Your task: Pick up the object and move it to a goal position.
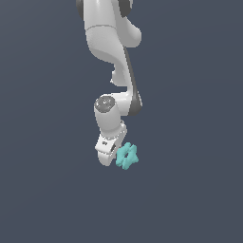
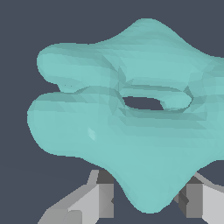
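Observation:
The object (image 1: 127, 156) is a small teal lobed piece with a centre hole. In the exterior view it sits at the tip of my gripper (image 1: 117, 154), which hangs tilted below the white arm. In the wrist view the object (image 2: 131, 109) fills most of the picture. One of its lobes reaches down between my two grey fingers (image 2: 99, 200), which press on it from both sides. My gripper (image 2: 146, 200) is shut on that lobe. No surface shows under the object.
Only a plain dark blue-grey background surrounds the arm (image 1: 111, 38) and the object in both views. No other objects, edges or goal marker show.

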Available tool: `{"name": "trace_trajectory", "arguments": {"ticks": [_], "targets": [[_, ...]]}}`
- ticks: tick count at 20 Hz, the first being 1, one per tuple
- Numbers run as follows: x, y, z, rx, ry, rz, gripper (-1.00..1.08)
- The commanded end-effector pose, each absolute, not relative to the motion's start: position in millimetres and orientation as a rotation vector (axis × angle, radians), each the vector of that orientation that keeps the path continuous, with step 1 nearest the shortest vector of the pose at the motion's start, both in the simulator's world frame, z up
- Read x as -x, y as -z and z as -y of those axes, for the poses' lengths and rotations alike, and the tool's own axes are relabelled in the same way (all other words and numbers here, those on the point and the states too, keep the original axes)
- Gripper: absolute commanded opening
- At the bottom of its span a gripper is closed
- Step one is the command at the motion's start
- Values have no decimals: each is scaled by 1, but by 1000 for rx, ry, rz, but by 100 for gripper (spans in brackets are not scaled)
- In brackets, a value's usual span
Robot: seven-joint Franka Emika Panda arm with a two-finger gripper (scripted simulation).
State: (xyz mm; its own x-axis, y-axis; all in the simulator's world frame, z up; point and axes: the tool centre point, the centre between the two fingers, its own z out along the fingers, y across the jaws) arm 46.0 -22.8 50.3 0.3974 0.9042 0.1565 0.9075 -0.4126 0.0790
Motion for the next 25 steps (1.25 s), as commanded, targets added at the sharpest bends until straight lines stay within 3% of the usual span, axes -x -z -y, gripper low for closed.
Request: {"name": "trace_trajectory", "arguments": {"ticks": [1, 13, 25], "targets": [[-61, -54, 33, 2609, 273, 1693, -100], [-114, -67, 70, 2609, 272, 1694, -100], [-129, -71, 80, 2609, 272, 1695, -100]]}}
